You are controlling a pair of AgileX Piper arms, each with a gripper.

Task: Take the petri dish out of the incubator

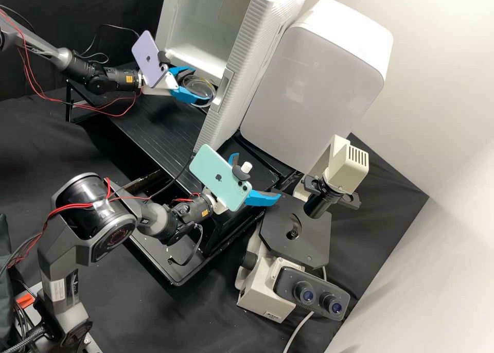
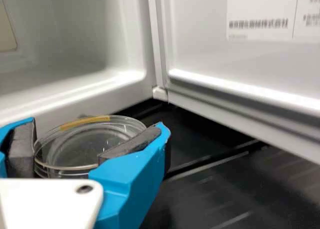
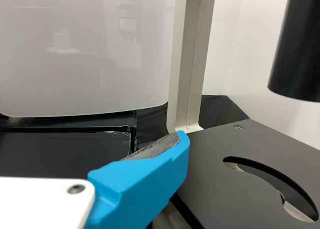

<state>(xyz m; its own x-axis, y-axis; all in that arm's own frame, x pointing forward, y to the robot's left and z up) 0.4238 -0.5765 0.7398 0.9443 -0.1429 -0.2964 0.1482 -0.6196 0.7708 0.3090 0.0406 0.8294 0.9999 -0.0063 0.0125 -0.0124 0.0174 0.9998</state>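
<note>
we see the left gripper (image 2: 92, 135) clamped on the dish (image 2: 75, 150), at the incubator (image 1: 195, 23) mouth, right gripper (image 1: 266, 196) by the microscope (image 1: 288, 286), can't tell its grip

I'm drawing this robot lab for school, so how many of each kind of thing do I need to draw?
grippers: 2, the left gripper and the right gripper
smartphones: 2, the purple smartphone and the mint green smartphone
petri dish: 1
incubator: 1
microscope: 1
total: 7
</note>
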